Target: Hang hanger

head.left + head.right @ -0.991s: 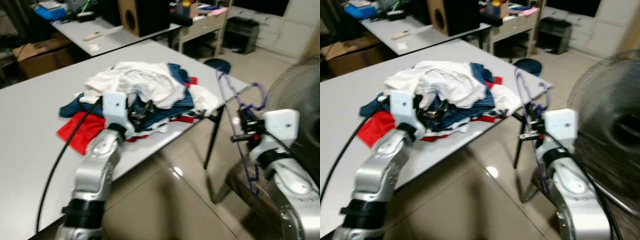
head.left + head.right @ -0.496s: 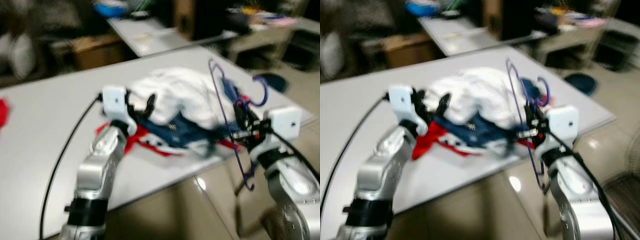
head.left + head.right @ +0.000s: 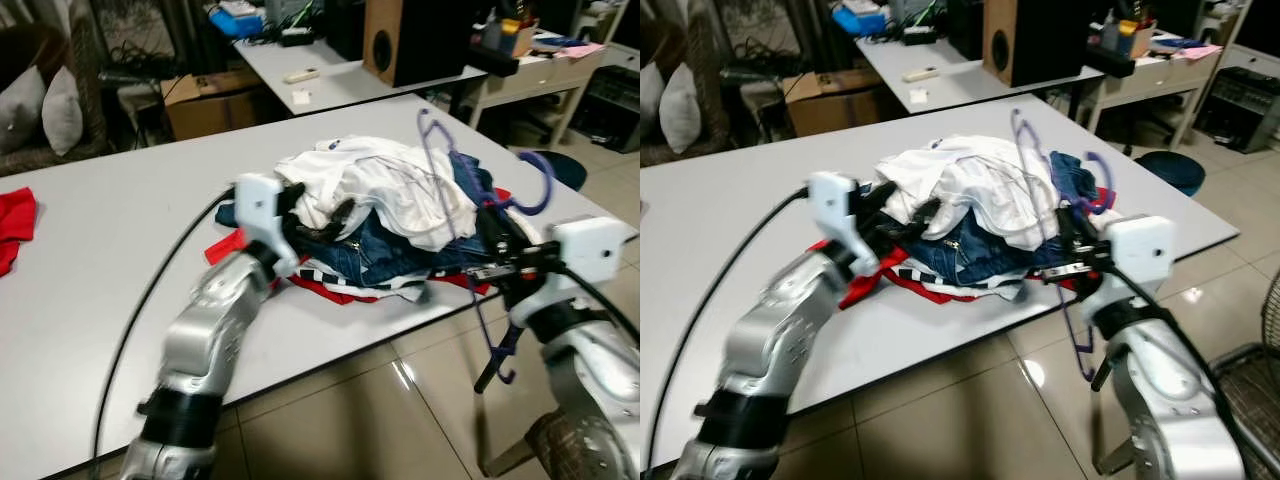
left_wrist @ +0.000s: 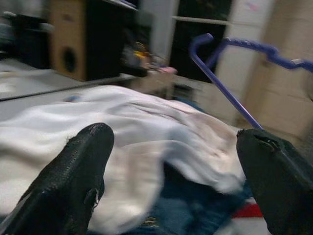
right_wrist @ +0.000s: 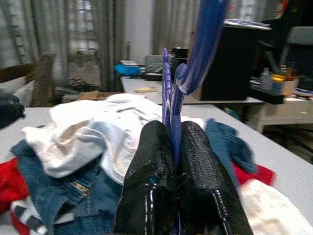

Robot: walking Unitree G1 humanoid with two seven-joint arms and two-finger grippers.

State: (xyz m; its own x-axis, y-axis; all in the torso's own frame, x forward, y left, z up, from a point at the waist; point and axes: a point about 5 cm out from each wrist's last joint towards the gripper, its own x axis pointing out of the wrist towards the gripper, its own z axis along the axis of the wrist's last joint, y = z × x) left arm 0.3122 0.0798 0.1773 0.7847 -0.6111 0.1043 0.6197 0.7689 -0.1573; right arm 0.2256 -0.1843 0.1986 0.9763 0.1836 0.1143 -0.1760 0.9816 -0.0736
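Observation:
A purple hanger [image 3: 450, 175] stands upright over the right end of a white table [image 3: 100, 260], its hook [image 3: 532, 182] pointing right. My right gripper [image 3: 497, 248] is shut on its wire at the table's front right edge, and the right wrist view shows the fingers [image 5: 146, 171] pinching the hanger [image 5: 193, 54]. A pile of white, blue and red clothes [image 3: 390, 200] lies on the table. My left gripper [image 3: 320, 208] is open at the pile's left side, its fingers [image 4: 73, 181] spread wide before the white cloth, with the hanger [image 4: 230, 93] beyond.
A red cloth [image 3: 15, 225] lies at the table's far left. Behind stand a second table [image 3: 320, 75] with a speaker [image 3: 410, 40], a cardboard box [image 3: 215, 95], a desk [image 3: 540, 75] and a blue stool [image 3: 560, 165]. Tiled floor [image 3: 370, 420] lies in front.
The camera has swung left, so the fan has left the picture and the table fills more of it. The hanger stays in my right gripper, which is now close to the pile.

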